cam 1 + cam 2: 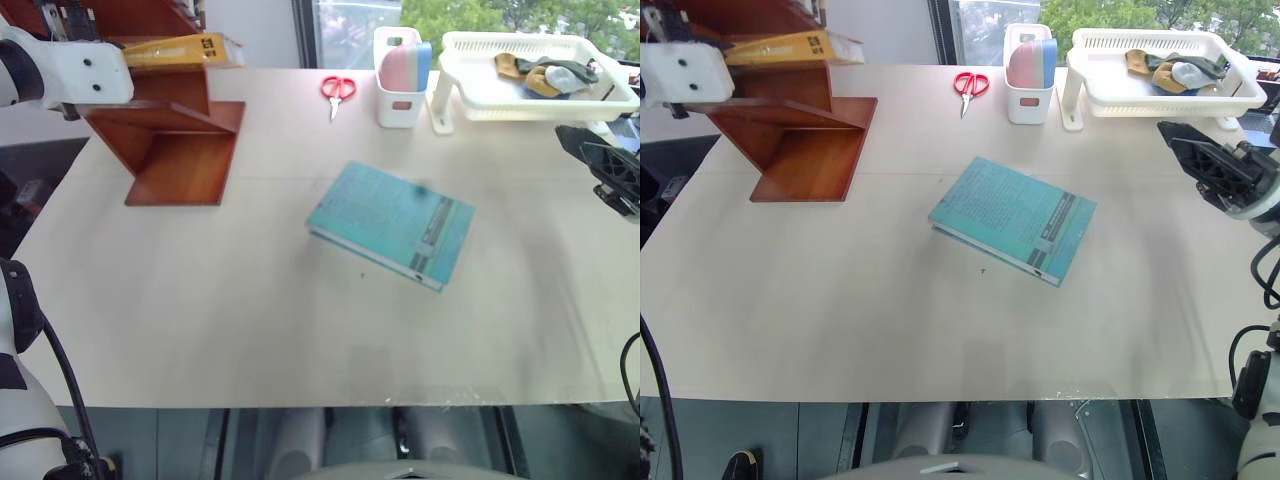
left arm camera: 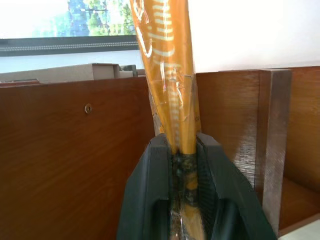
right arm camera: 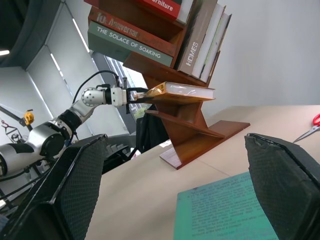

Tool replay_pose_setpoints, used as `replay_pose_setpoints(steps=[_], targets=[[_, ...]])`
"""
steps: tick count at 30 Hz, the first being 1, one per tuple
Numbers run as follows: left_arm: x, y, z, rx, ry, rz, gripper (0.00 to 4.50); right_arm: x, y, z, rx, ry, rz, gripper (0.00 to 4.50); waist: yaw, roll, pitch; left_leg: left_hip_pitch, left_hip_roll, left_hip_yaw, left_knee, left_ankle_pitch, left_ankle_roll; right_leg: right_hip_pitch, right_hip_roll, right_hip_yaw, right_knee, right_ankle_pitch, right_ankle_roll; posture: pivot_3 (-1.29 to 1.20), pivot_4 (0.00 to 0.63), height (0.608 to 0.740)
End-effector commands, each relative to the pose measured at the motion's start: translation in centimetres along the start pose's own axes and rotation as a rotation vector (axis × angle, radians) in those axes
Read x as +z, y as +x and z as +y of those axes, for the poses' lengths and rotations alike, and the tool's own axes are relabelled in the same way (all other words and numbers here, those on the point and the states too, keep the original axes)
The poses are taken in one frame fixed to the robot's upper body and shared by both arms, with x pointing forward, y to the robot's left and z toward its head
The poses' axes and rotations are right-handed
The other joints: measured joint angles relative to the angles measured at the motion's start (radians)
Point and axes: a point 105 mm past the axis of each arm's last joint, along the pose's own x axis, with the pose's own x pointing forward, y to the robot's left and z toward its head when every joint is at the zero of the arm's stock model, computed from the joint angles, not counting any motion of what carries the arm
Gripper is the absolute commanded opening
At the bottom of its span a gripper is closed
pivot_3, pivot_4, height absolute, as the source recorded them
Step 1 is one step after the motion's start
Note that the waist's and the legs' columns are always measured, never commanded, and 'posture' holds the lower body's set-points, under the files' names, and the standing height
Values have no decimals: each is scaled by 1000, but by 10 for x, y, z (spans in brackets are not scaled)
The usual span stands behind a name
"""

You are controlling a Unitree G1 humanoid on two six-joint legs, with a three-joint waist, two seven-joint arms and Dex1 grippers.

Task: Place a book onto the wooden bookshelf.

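The orange-yellow book (image 1: 185, 50) lies flat on a shelf of the reddish-brown wooden bookshelf (image 1: 180, 150) at the table's far left corner. My left gripper (image 2: 182, 142) reaches in from the left, level with that shelf. Its two black fingers press against both faces of the book's (image 2: 167, 75) near edge. From the right wrist view the book (image 3: 187, 91) rests on the slanted unit's middle shelf, with the left gripper (image 3: 137, 95) at its end. My right gripper (image 1: 1205, 165) hovers over the table's right edge, open, with nothing between its fingers.
A thin teal book (image 1: 392, 222) lies flat in the middle of the table. At the back are red scissors (image 1: 337, 90), a white holder (image 1: 402, 75) and a white tray (image 1: 530, 108) with small items. Several books (image 3: 200, 40) stand on the upper shelves.
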Motion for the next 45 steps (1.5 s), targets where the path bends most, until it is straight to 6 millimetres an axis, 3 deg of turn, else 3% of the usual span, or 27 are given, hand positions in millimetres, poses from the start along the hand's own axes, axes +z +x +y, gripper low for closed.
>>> replay_pose_setpoints(steps=[1,2,5,22,29,38,42,45], targets=[[-9,-12,8,34,-16,29,2877,13,1,8,21,-63,-16,4500,1,0,0,0,0,0,0,0,0,0,0,0,0,0,0,0,150,740],[-10,-12,8,33,-16,32,3459,13,2,8,21,-63,-16,4500,3,0,0,0,0,0,0,0,0,0,0,0,0,0,0,0,150,740],[-14,-13,4,27,-19,53,4462,13,3,8,24,-63,-16,4500,6,0,0,0,0,0,1,0,0,0,0,0,0,0,0,0,150,740],[-30,-38,0,51,-15,103,4462,15,3,8,19,-64,-17,4500,3,0,0,0,0,0,1,0,0,0,0,0,1,0,0,0,150,740],[-1,-57,18,123,-34,0,4462,19,4,4,18,-52,2,4500,3,0,0,0,1,0,3,0,0,0,0,0,2,0,0,0,150,740],[42,-76,7,129,-123,-83,4462,24,1,3,27,-19,13,4500,1,1,0,0,4,0,4,0,0,0,0,0,3,0,0,0,150,740],[76,-70,11,138,-126,-180,4462,26,-1,4,32,-6,8,4500,6,1,0,0,3,0,5,0,0,1,0,0,4,0,0,0,150,740],[107,-54,4,126,-172,-303,4462,27,-3,5,21,-9,10,4500,8,1,-1,0,2,0,6,0,0,1,0,0,5,0,0,0,150,740]])
